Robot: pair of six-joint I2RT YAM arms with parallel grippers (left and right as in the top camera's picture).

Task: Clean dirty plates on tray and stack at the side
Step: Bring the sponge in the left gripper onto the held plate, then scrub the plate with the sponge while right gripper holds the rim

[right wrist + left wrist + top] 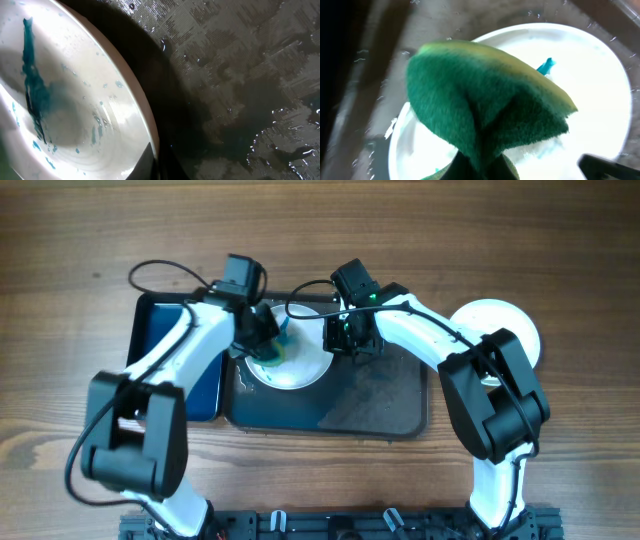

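Plate [295, 370]: blue-streaked, on the grey tray [380, 405], left half.
Left fingers [262, 332]: pinching a green sponge [485, 100] over the plate's left side.
Right fingers [345, 342]: clamped on the plate's right rim.
Second plate [505, 325]: on the counter [80, 240], right of the tray.

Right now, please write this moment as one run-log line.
left gripper: holds sponge at plate | right gripper: grips plate rim | plate: blue streaks, on tray

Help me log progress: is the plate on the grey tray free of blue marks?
No, a long blue streak and blue specks mark the plate in the right wrist view.
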